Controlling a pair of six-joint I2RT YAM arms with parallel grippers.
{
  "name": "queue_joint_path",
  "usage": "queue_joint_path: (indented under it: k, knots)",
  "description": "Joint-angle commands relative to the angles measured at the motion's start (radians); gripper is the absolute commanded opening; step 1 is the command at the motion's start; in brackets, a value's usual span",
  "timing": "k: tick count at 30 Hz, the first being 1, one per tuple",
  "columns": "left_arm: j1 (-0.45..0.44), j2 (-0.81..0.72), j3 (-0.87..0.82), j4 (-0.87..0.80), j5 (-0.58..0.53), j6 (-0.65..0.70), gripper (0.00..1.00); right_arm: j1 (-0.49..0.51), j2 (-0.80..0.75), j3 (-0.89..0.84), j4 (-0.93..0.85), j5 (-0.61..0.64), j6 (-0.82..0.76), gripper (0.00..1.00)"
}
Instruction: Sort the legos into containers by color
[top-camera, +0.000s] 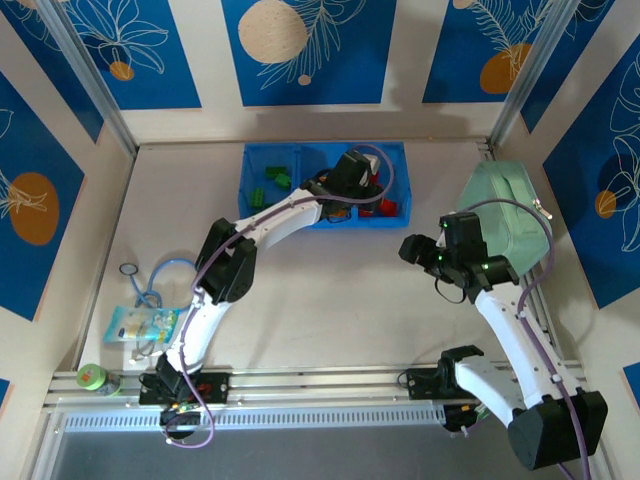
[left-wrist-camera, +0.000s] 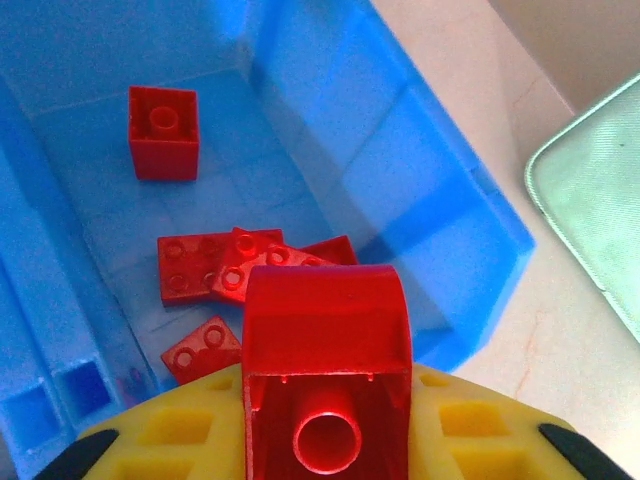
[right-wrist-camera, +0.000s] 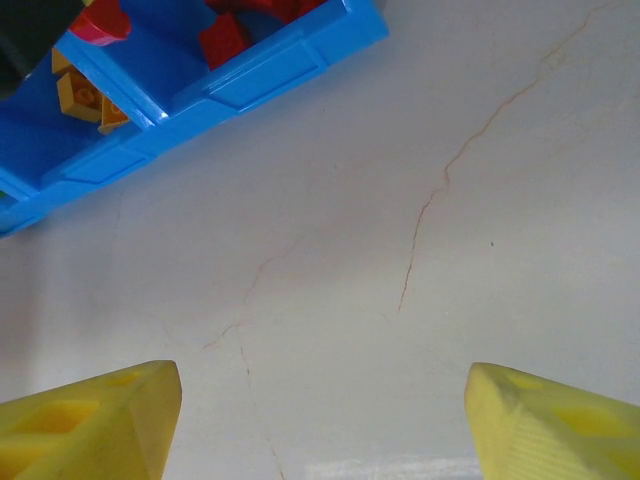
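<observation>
Left gripper (left-wrist-camera: 325, 445) clenched on a red brick (left-wrist-camera: 325, 340) over the tray's end bay; right gripper (right-wrist-camera: 322, 405) released above bare table (right-wrist-camera: 400, 250).
The curved red brick sat between the left fingers (left-wrist-camera: 500, 455), its hollow underside towards the wrist camera; just beyond and below it lay a heap of red bricks (left-wrist-camera: 240, 265) on the bay floor; farther ahead one square brick (left-wrist-camera: 163, 132) sat alone inside the tray (left-wrist-camera: 400, 170); off to that tool's right, outside the tray, lay the case (left-wrist-camera: 600, 190); the right jaws stood wide apart, touching nothing, the tray's corner ahead and to their left with orange bricks (right-wrist-camera: 85, 95) inside; seen from above, green bricks (top-camera: 278, 178) lay in the bay farthest from the left gripper.
</observation>
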Motion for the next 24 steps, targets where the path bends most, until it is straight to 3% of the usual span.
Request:
queue_joint_path:
  k: [1,9,19,24]
  knots:
    - [0.025,0.029,0.037,0.045,0.047,0.016,0.29,-0.007,-0.033,-0.002,-0.026,-0.032,-0.007,0.75]
    - [0.037,0.062,0.045,0.126,0.062,0.035,0.30,-0.022,-0.058,0.004,-0.044,-0.049,-0.018,0.75]
    - [0.058,0.128,0.155,0.105,0.085,0.057,0.33,-0.022,-0.079,0.010,-0.055,-0.058,-0.013,0.75]
    - [0.063,0.149,0.206,0.073,0.068,0.082,0.46,-0.021,-0.080,0.013,-0.054,-0.062,-0.011,0.75]
